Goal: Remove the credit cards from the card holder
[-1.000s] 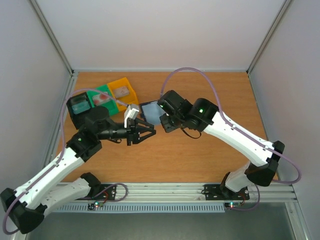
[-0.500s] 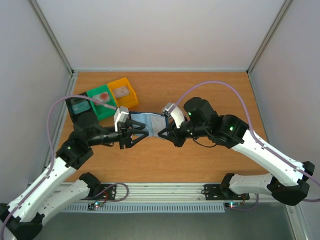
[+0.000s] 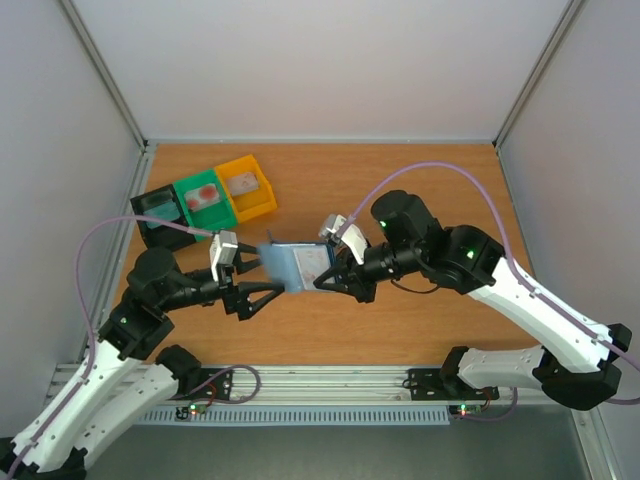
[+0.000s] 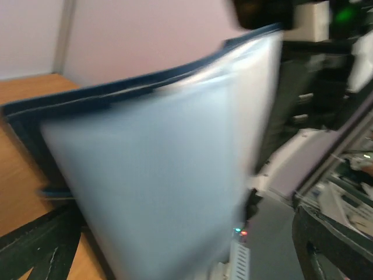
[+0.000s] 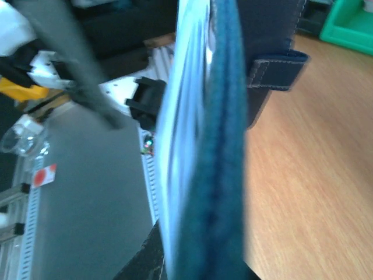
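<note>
Card holder (image 3: 292,262) is up off the table (image 3: 430,180), mid-scene, spread open; right gripper (image 3: 335,277) is clamped tight on its right edge; left gripper (image 3: 256,281), at the holder's left edge half a second ago, has just backed away and sprung fully wide, gripping nothing; looks like a reset for another pull. Count: one holder; three bins, black (image 3: 140,215), green (image 3: 215,215), yellow (image 3: 258,205); three credit cards (image 3: 203,195), one per bin; a pale patch in the holder may be a fourth.
</note>
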